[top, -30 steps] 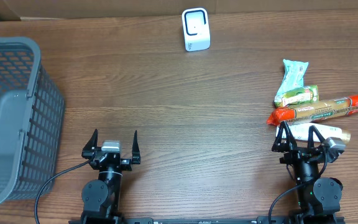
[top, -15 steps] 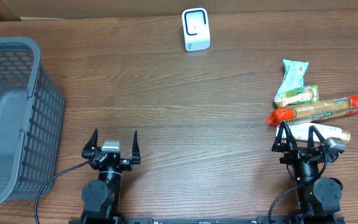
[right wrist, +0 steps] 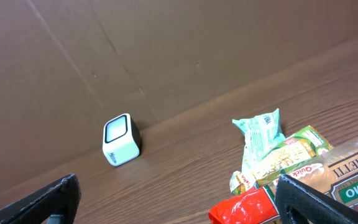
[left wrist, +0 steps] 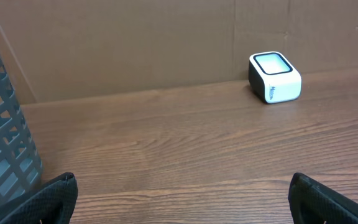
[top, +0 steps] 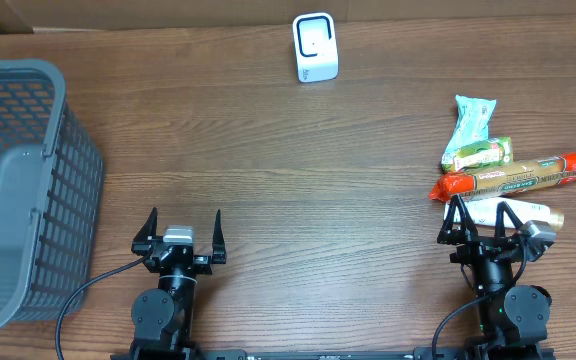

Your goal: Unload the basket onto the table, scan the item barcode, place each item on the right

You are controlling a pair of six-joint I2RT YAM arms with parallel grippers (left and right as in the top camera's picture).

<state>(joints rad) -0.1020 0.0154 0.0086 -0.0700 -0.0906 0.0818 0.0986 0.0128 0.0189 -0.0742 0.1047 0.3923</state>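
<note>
A white barcode scanner (top: 315, 47) stands at the far middle of the table, also seen as the scanner (left wrist: 275, 77) and the scanner (right wrist: 121, 139). Several packaged items lie at the right: a mint-green packet (top: 473, 117), a green snack bar (top: 479, 154), a long red-ended spaghetti pack (top: 513, 177) and a white tube (top: 513, 211). My right gripper (top: 480, 221) is open just short of the white tube; in its wrist view the red pack end (right wrist: 244, 208) lies between the fingers. My left gripper (top: 180, 230) stands open over bare wood near the front edge.
A grey plastic basket (top: 18, 190) fills the left side of the table, its wall (left wrist: 2, 143) showing in the left wrist view. A brown cardboard wall (left wrist: 135, 43) backs the table.
</note>
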